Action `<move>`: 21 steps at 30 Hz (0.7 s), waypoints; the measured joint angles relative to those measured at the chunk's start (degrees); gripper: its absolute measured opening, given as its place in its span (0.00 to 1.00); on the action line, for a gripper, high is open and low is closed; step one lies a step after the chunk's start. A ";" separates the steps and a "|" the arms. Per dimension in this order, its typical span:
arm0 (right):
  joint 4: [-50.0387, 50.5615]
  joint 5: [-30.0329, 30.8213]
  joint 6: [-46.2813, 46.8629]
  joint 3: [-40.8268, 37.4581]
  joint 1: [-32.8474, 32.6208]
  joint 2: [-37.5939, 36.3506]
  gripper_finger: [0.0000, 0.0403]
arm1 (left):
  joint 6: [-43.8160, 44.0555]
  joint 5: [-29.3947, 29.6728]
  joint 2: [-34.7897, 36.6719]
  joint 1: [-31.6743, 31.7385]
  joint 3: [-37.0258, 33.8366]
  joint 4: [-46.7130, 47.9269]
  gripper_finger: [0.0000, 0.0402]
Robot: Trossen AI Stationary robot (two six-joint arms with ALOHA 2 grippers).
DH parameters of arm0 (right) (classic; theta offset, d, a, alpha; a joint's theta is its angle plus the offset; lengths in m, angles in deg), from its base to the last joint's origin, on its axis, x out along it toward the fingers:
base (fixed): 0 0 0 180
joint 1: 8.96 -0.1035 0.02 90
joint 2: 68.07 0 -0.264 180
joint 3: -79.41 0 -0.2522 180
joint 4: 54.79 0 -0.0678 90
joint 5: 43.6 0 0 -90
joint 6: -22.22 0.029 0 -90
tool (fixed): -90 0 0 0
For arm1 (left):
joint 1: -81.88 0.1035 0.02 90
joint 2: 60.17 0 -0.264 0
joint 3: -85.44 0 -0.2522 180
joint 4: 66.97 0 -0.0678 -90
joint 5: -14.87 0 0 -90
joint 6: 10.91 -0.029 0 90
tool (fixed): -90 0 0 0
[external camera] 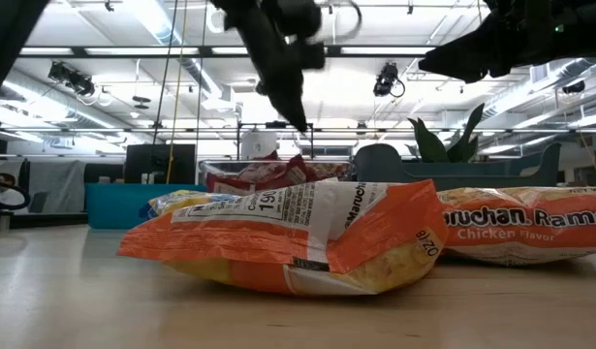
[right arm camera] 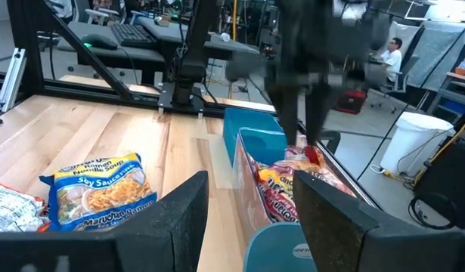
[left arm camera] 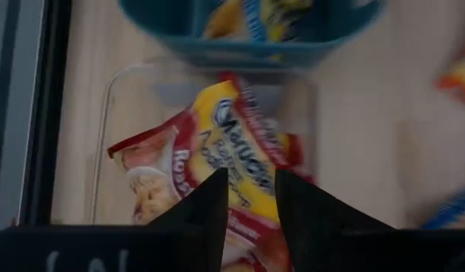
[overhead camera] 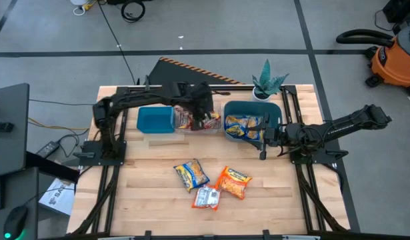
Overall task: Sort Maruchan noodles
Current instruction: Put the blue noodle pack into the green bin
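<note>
The left gripper (overhead camera: 206, 115) hangs over the clear bin (overhead camera: 199, 125) at the back of the table (overhead camera: 125, 193), between the teal bin (overhead camera: 155, 120) on its left and the round teal bin (overhead camera: 255, 107) on its right. Its fingers (left arm camera: 209, 204) stand a little apart with nothing between them, just above a red packet (left arm camera: 224, 151) lying in the clear bin. Several red packets (overhead camera: 191, 120) fill that bin.

The right gripper (overhead camera: 263, 137) hangs well above the near right edge of the round bin, fingers (right arm camera: 330, 204) spread open and empty. Yellow packets (overhead camera: 241, 125) lie inside the round bin.

Three packets lie loose on the front middle of the table: a yellow-and-blue packet (overhead camera: 191, 175) on the left, an orange packet (overhead camera: 234, 182) to its right, and a white-and-orange packet (overhead camera: 207, 197) in front of and between them, touching or nearly touching both. In the low view the white-and-orange packet (external camera: 288, 237) lies nearest, with the orange one (external camera: 530, 233) beside it.

A potted plant (overhead camera: 267, 81) stands at the back edge behind the round bin. An orange vacuum (overhead camera: 395, 57) stands on the floor at far right. A person (right arm camera: 389, 53) sits in the room beyond the table
</note>
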 joint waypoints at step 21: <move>-0.99 0.08 -0.02 0.00 0.00 0.02 0.49 | 21.37 -15.55 5.72 -23.59 -26.32 0.35 0.29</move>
